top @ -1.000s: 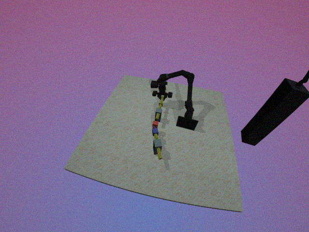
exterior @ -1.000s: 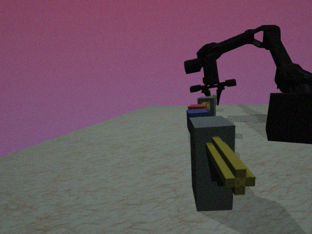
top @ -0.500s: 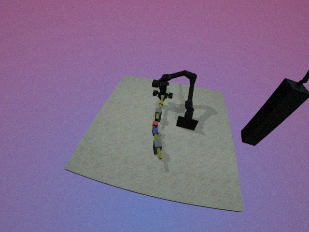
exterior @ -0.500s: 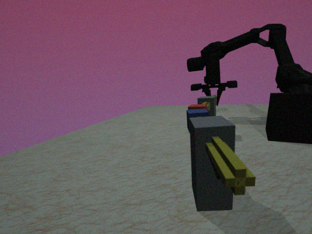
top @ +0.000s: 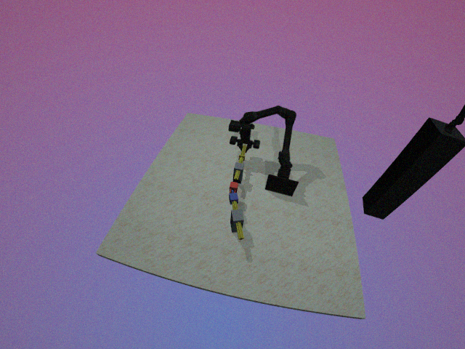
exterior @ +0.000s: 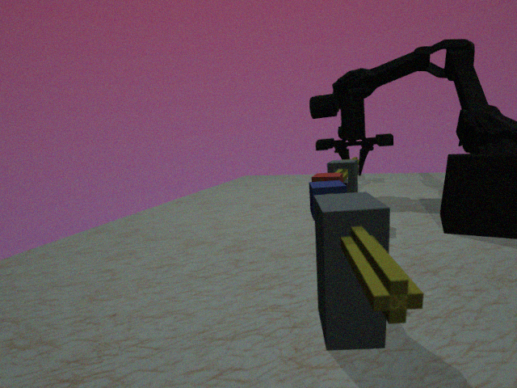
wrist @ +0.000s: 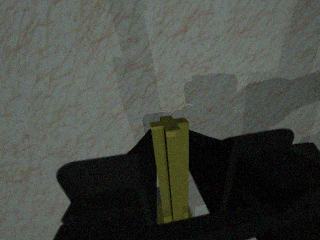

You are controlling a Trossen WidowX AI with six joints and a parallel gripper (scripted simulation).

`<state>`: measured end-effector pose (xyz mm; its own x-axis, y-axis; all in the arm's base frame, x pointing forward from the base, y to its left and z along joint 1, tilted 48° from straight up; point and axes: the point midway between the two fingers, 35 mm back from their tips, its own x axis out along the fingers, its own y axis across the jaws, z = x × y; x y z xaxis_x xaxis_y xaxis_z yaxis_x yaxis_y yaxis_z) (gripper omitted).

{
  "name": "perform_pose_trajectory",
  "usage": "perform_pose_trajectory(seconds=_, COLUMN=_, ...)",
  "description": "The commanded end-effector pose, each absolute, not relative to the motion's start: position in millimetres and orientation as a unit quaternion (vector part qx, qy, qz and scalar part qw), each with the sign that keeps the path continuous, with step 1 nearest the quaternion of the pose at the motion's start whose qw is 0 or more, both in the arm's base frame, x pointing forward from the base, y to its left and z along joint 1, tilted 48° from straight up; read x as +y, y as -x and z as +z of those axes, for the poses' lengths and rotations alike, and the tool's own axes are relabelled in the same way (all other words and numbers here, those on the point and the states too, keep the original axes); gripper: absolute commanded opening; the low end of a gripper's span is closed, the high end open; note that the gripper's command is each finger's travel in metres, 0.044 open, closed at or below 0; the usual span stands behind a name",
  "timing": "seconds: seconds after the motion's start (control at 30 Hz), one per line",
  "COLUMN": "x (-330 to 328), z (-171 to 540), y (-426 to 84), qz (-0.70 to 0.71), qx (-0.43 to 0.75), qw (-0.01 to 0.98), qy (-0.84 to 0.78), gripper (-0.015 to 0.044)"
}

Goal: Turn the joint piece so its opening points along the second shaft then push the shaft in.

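Observation:
My gripper [top: 244,149] [exterior: 354,165] [wrist: 163,131] is shut on the yellow second shaft [top: 241,158] [wrist: 178,165], near its outer end. That shaft runs through the far grey block [top: 239,166] [exterior: 334,166], and its inner end points toward the red joint piece [top: 233,185] [exterior: 326,177]. A small gap seems to show between them. The red piece sits against the blue hinge part [top: 233,197] [exterior: 327,188], on the end of the first shaft [top: 240,230] [exterior: 382,260]. The first shaft is in the near grey block [top: 237,216] [exterior: 336,301]. The red piece's opening is hidden.
The arm's dark base [top: 281,185] [exterior: 476,196] stands on the pale table [top: 180,225] [exterior: 187,292], to the right of the row of blocks. A long dark box [top: 413,169] hangs at the right in the top view. Arm shadows fall beside the blocks.

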<state>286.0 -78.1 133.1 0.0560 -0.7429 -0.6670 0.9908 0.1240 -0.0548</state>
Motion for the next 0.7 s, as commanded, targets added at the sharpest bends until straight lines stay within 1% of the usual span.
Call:
perform_pose_trajectory(seconds=0.0, x=-74, z=129, y=-286, qz=-0.623, qx=0.282, qw=0.696, qy=-0.219, gripper=0.0)
perform_pose_trajectory(seconds=0.67, x=-54, z=106, y=-282, qz=-0.62, qx=0.281, qw=0.699, qy=-0.22, gripper=0.0)
